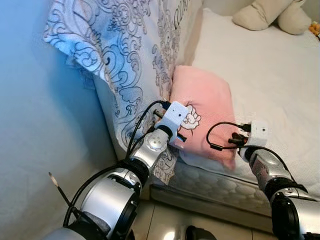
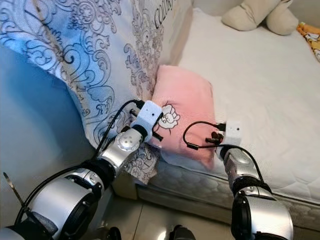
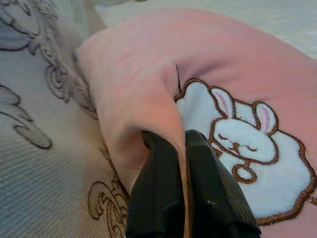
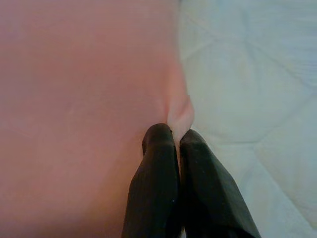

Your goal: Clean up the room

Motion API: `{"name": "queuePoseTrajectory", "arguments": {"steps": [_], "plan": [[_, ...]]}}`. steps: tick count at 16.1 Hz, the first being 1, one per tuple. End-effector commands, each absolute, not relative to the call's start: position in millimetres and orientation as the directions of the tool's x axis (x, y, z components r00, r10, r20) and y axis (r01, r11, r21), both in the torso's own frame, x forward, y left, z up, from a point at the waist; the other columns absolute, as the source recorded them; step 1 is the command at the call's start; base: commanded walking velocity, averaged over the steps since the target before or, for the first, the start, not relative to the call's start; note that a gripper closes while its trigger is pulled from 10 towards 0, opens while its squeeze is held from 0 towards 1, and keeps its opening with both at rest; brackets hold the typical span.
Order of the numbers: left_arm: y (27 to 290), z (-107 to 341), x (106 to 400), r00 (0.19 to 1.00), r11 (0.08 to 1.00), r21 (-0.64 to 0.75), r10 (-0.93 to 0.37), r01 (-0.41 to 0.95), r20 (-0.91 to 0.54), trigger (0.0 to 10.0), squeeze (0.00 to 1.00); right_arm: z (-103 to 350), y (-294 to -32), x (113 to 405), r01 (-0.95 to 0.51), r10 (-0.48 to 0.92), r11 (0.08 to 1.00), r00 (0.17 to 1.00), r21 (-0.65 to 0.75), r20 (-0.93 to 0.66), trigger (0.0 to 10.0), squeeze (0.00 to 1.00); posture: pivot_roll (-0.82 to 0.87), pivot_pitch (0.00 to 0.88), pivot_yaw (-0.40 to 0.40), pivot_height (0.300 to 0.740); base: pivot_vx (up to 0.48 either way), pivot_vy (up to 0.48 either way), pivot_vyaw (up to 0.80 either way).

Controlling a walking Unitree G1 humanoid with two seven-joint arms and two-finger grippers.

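Note:
A pink pillow with an embroidered white bunny lies on the near edge of the white mattress. My left gripper is shut on a fold of the pillow's left edge, beside the bunny patch. At the pillow's opposite edge, where pink fabric meets the mattress, my right gripper is shut on a small pinch of cloth. In the eye views the left wrist sits against the pillow's left side and the right wrist at its right side.
A white quilt with blue and grey swirls hangs over the bed's left side against a blue wall. A beige plush toy lies at the far end of the bed. Tiled floor shows below the mattress edge.

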State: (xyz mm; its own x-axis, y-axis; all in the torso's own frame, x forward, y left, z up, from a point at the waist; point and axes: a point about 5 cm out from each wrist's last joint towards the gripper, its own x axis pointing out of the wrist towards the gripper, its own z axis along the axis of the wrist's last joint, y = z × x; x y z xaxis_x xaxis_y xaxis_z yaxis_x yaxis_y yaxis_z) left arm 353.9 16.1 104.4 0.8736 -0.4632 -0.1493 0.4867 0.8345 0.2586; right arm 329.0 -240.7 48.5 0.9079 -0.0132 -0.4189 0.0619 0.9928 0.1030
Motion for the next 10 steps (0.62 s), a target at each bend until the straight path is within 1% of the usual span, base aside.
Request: {"name": "queuePoseTrajectory", "arguments": {"steps": [1,2,3,4,5,6,7,9,10], "plan": [[-19.9,94.7,332.6,0.842,0.831,0.145,-0.517,0.537,-0.157,10.0,0.0,34.4,-249.9,315.8,0.132,-0.073,0.987,0.878,0.093,-0.473,10.0,0.0,-0.14,0.147,-0.011,0.74,0.0,0.0,0.0],[-17.9,95.9,334.0,0.843,0.832,0.143,-0.516,0.535,-0.151,10.0,0.0,36.0,-243.6,318.5,0.093,-0.048,0.993,0.89,0.078,-0.454,10.0,0.0,-0.13,0.144,-0.012,0.74,0.0,0.0,0.0],[-15.7,102.3,337.8,0.845,0.832,0.147,-0.522,0.535,-0.118,10.0,0.0,43.2,-241.1,323.3,0.068,-0.053,0.997,0.916,0.025,-0.398,10.0,0.0,-0.13,0.14,-0.015,0.74,0.0,0.0,0.0],[-15.0,104.7,339.0,0.844,0.831,0.149,-0.525,0.535,-0.106,10.0,0.0,45.9,-240.2,324.9,0.058,-0.053,0.998,0.924,0.003,-0.378,10.0,0.0,-0.13,0.138,-0.015,0.74,0.0,0.0,0.0],[-11.9,120.3,344.7,0.84,0.83,0.152,-0.542,0.537,-0.013,10.0,0.0,66.5,-236.2,333.3,0.048,-0.054,0.998,0.976,-0.035,-0.213,10.0,0.0,-0.13,0.117,-0.015,0.74,0.0,0.0,0.0],[-10.7,124.7,345.2,0.835,0.826,0.159,-0.55,0.54,0.021,10.0,0.0,74.6,-234.7,334.0,0.036,-0.046,0.997,0.988,-0.066,-0.149,10.0,0.0,-0.13,0.112,-0.014,0.74,0.0,0.0,0.0],[-2.1,133.2,339.3,0.808,0.818,0.155,-0.573,0.554,0.134,10.0,0.0,110.6,-236.3,322.3,0.056,-0.048,0.99,0.997,-0.131,0.066,10.0,0.0,-0.14,0.079,-0.01,0.74,0.0,0.0,0.0],[4.6,137.6,336.2,0.803,0.822,0.147,-0.569,0.55,0.18,10.0,0.0,128.6,-242.2,311.8,0.094,-0.074,0.986,0.987,-0.14,0.143,10.0,0.0,-0.15,0.06,-0.008,0.74,0.0,0.0,0.0],[11.5,149.7,342.0,0.808,0.837,0.139,-0.547,0.529,0.217,10.0,0.0,144.8,-261.5,305.4,0.186,-0.155,0.973,0.966,-0.138,0.206,10.0,0.0,-0.15,0.001,0.001,0.74,0.0,0.0,0.0]]}}
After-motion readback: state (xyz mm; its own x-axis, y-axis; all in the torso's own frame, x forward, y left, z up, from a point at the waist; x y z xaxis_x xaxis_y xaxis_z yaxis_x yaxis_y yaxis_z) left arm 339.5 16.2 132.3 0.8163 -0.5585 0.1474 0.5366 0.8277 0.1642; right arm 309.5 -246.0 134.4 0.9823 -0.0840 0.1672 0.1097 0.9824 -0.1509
